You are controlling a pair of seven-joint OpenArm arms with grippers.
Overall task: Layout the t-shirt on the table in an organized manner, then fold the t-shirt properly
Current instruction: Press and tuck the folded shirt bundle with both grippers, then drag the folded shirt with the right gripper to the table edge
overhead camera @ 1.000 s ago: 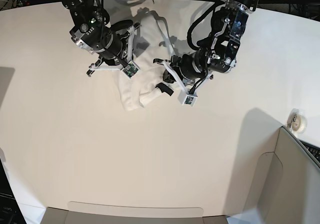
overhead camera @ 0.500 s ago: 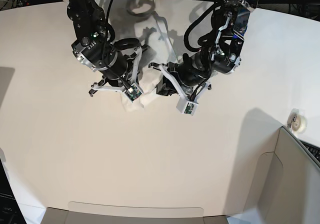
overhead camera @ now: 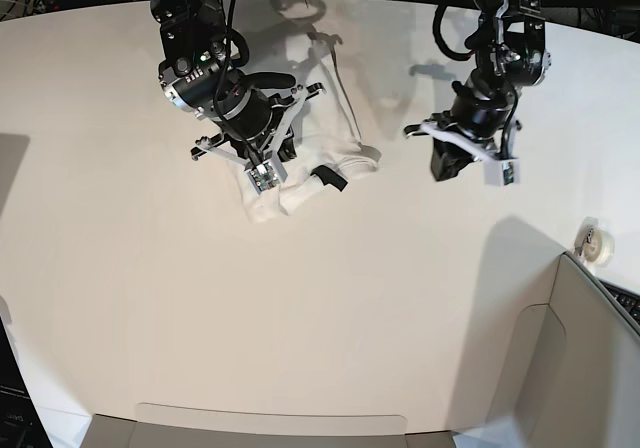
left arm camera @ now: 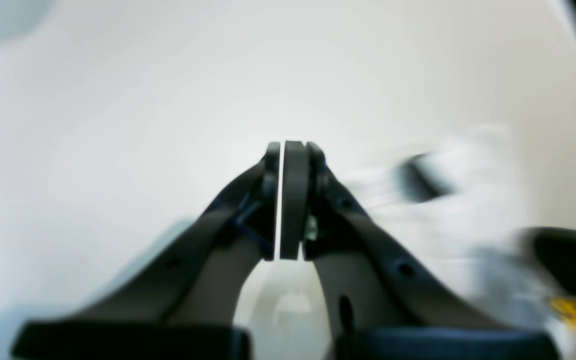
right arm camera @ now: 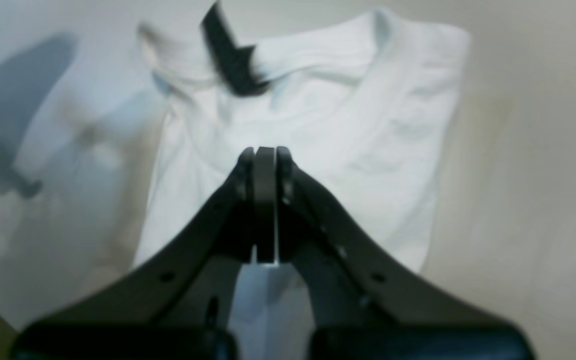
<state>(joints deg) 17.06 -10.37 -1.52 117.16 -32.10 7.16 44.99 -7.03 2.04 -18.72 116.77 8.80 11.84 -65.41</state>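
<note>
T-shirt (overhead camera: pixel 325 138) folded on table (overhead camera: pixel 300 318), limp and light.
Both end effectors, left (overhead camera: pixel 452 164) and right (overhead camera: pixel 262 168), closed empty; I'd pinch its hem corners.

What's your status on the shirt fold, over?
Left gripper shut, empty, off to the side over bare table. Right gripper shut, empty, above the t-shirt. T-shirt folded into a rough rectangle. Nothing in the way.

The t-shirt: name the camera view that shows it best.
The right wrist view: the t-shirt fills the frame, folded, plain white. The base view shows it partly hidden under the right arm; the left wrist view shows only a blurred edge.
</note>
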